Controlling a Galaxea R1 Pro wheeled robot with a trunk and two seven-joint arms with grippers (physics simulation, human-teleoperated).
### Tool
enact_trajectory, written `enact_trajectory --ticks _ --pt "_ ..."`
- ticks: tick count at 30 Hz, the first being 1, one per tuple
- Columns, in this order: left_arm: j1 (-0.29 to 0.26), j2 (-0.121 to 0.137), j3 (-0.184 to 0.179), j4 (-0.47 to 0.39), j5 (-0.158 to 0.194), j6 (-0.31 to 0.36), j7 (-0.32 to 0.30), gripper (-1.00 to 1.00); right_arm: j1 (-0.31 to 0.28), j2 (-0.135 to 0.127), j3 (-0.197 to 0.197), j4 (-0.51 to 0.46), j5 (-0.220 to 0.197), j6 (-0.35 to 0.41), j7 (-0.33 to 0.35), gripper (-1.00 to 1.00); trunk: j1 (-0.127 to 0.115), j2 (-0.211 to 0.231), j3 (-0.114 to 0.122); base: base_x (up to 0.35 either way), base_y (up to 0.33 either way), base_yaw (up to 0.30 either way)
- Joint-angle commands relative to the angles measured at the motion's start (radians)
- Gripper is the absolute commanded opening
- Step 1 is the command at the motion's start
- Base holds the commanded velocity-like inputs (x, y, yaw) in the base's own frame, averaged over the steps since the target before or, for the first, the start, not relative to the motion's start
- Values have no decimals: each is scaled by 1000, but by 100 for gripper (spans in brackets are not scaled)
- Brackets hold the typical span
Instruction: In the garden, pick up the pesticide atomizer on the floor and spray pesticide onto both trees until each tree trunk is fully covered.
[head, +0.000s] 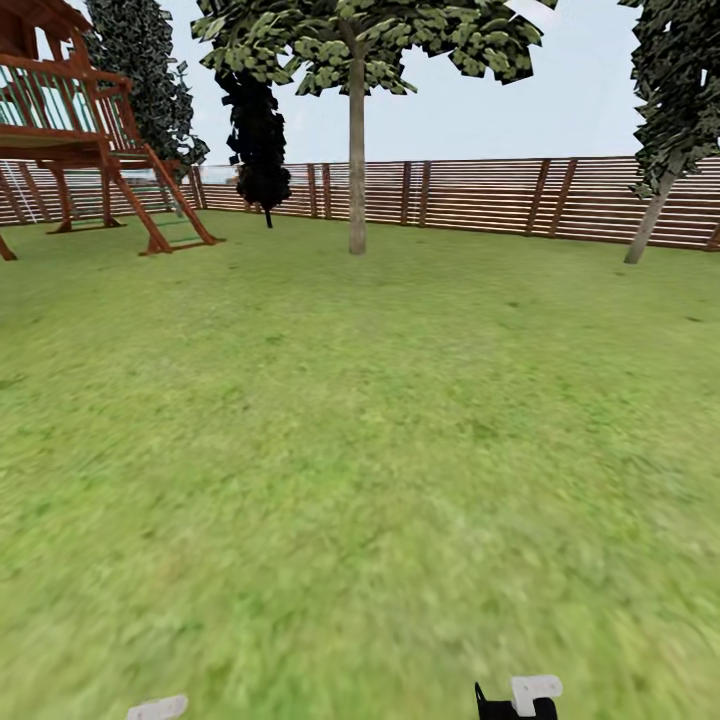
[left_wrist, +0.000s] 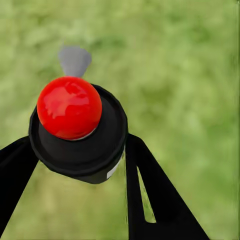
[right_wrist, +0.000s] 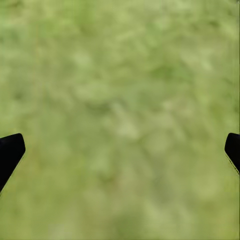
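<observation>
**Left jaws clamped on the atomizer, right jaws spread over grass**

The jaws of the left gripper are clenched on the pesticide atomizer, one black finger pressed to each side of its black round body; its glossy red knob faces the wrist camera and a grey nozzle tip juts beyond. The right gripper has its jaws released and wide apart, with blurred grass between the two black fingertips.

In the head view the garden spreads as a green lawn out to the slatted wooden fence along its far edge. One grey-tan tree stands upright near the middle of that far edge; a second tree leans near the far right corner. A wooden play structure occupies the far left corner, and a near-black tree stands by the fence. Small white pieces at the head view's lower edge are perhaps parts of the arms.
</observation>
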Motion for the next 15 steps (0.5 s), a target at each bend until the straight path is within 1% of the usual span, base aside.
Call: enact_trajectory --ticks 1,15 --pt "0 0 0 0 0 0 0 -100 0 0 0 0 0 0 0 100 0 0 0 339 0 0" --pt "0 0 0 0 0 0 0 -100 0 0 0 0 0 0 0 100 0 0 0 339 0 0"
